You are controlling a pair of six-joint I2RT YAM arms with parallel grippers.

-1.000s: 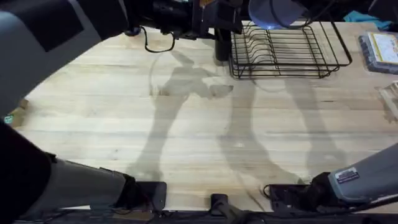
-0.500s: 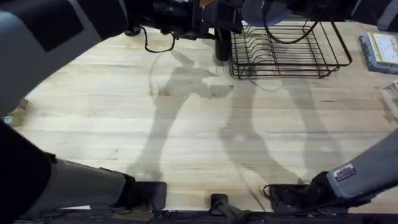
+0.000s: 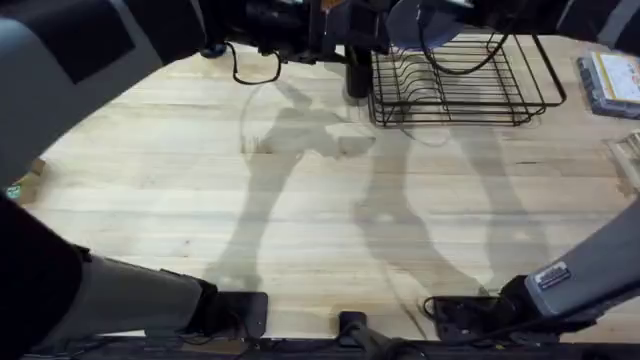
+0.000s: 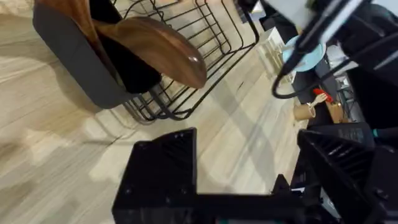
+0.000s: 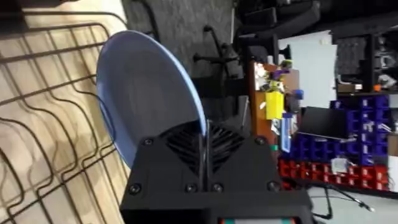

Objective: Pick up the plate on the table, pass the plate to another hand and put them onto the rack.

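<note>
From overhead, the large light wooden butcher-block bench point(image 3: 300, 200) carries the black wire dish-drying rack point(image 3: 462, 82) at its far right, with a dark cylindrical utensil holder point(image 3: 357, 72) standing just beside the rack's left end. The round light-blue glossy plate point(image 3: 412, 22) hangs in the air over the rack's far left part, near the top edge of the view, with dark arm parts and a black cable crowding around it; the fingers holding it cannot be made out from here. A flat clear packet with yellow and blue contents point(image 3: 612, 82) lies at the bench's right edge, well apart from the rack. In the left wrist view, the left hand point(image 4: 249, 180) has its black fingers spread wide, with nothing between them, hovering over the bench just beside the rack's corner point(image 4: 186, 56). The utensil holder point(image 4: 81, 62) stands close ahead of this hand, touching the rack's wire side, and a brown wooden spoon point(image 4: 158, 50) leans out of it. Farther off in this view a different round light-blue thing shows small, beyond the bench. In the right wrist view, the right hand point(image 5: 203, 158) has its fingers pressed together on the plate's rim, pinching the plate point(image 5: 146, 99) edge-on, so the disc stands out straight from the fingertips. The plate is above the rack's wires point(image 5: 43, 124) and not touching them.
</note>
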